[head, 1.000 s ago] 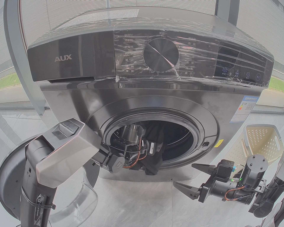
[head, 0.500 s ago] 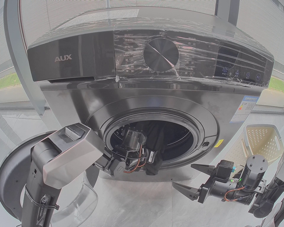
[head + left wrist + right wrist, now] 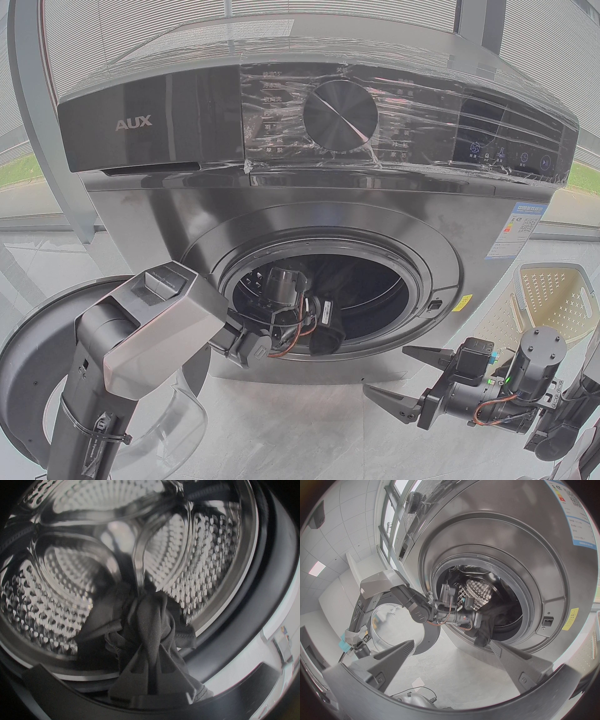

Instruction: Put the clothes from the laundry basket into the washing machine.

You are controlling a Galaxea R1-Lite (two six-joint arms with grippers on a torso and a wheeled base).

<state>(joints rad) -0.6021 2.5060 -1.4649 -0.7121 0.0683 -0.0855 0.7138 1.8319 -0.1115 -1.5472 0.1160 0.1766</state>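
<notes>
Setting: grey tiled floor [image 3: 300,425] in front of the washing machine [image 3: 156,206], whose round door [image 3: 37,350] is swung open on the robot's left.
Left gripper: the left gripper [image 3: 152,664] is inside the opening, with its fingers pinched together on a dark garment [image 3: 150,642].
Garment: it hangs twisted from the fingers, partly over the black door seal [image 3: 237,630] and in front of the perforated drum [image 3: 193,583].
Change: a second ago a fold of the garment drooped over the lower lip of the opening. The left gripper has since closed on the cloth, which still lies partly over the lip.
Right gripper: the right gripper [image 3: 386,370] hangs low in front of the machine on the robot's right, spread wide and holding nothing.
Basket: the cream laundry basket [image 3: 550,294] stands beside the machine; its contents cannot be made out.
Meaning: the garment still lies partly over the lip, so letting go deeper in the drum looks like the next step.
</notes>
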